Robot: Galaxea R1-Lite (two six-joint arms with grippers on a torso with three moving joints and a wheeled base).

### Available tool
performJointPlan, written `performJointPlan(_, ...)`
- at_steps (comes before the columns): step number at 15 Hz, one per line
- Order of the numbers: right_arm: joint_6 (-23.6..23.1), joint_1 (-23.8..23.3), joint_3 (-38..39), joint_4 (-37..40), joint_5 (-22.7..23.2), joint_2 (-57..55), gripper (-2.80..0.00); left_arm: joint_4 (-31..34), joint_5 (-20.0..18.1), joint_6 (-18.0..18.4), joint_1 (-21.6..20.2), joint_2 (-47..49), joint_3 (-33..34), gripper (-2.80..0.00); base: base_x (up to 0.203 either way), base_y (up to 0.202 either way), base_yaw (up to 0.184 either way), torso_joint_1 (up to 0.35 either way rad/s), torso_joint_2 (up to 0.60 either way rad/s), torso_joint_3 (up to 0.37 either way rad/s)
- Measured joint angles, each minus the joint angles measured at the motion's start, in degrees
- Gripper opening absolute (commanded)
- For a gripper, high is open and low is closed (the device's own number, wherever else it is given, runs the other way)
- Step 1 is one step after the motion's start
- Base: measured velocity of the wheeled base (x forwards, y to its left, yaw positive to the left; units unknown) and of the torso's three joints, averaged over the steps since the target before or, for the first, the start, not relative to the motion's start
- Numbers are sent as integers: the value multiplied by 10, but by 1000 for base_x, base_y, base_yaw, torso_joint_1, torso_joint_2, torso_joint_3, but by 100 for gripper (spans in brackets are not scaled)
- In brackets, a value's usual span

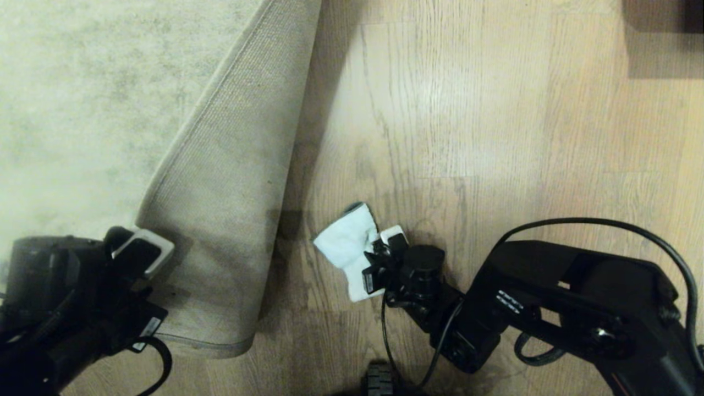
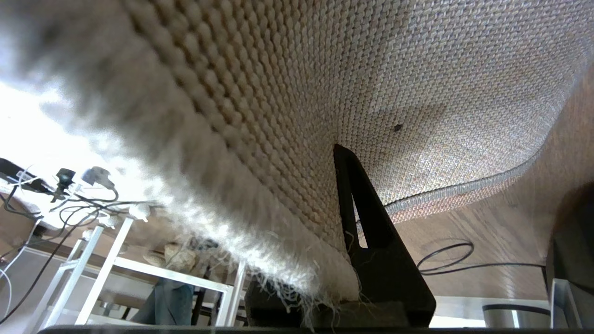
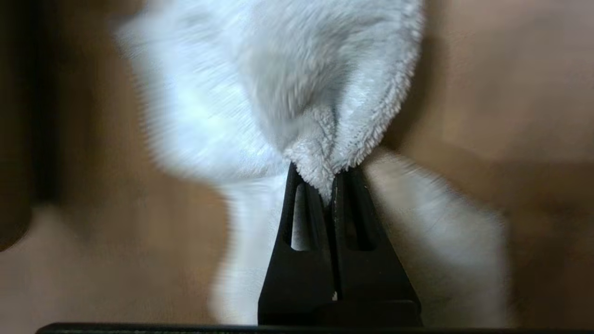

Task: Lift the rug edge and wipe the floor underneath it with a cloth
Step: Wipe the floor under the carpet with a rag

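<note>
Wood-grain floor (image 1: 495, 137) lies bare beside the rug edge (image 1: 220, 209), folded back and pinched up by the left hand (image 1: 140, 247), while the right hand (image 1: 379, 256), clamped on the cloth (image 1: 346, 242), presses it to the planks

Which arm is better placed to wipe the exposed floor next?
The right: the right gripper already pinches the cloth on the floor, while the left gripper holds up the rug edge.

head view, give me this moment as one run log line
left gripper: shut on rug edge, folded back | right gripper: shut on cloth, on floor
</note>
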State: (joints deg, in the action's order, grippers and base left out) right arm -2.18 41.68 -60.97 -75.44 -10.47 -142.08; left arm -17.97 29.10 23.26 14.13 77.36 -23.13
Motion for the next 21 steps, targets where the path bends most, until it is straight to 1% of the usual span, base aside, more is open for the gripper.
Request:
performJointPlan(2, 5, 38, 1, 2, 2, 1, -280, -1, 0, 0, 0, 0, 0, -280, 0, 0, 0, 0, 0, 0)
performJointPlan(5, 37, 101, -2, 5, 3, -2, -280, -1, 0, 0, 0, -1, 0, -280, 0, 0, 0, 0, 0, 0)
performJointPlan(9, 73, 152, -16, 0, 4, -13, -280, -1, 0, -1, 0, -1, -1, -280, 0, 0, 0, 0, 0, 0)
performJointPlan(13, 125, 181, -55, -2, 3, -32, -280, -1, 0, -1, -2, -4, 0, -280, 0, 0, 0, 0, 0, 0)
performJointPlan(16, 128, 185, -87, -1, 1, -55, -280, -2, 14, -1, 0, -5, 7, -280, 0, 0, 0, 0, 0, 0)
performJointPlan(21, 128, 186, -159, 4, 1, -97, -280, -4, 14, -1, 0, -10, 26, -280, 0, 0, 0, 0, 0, 0)
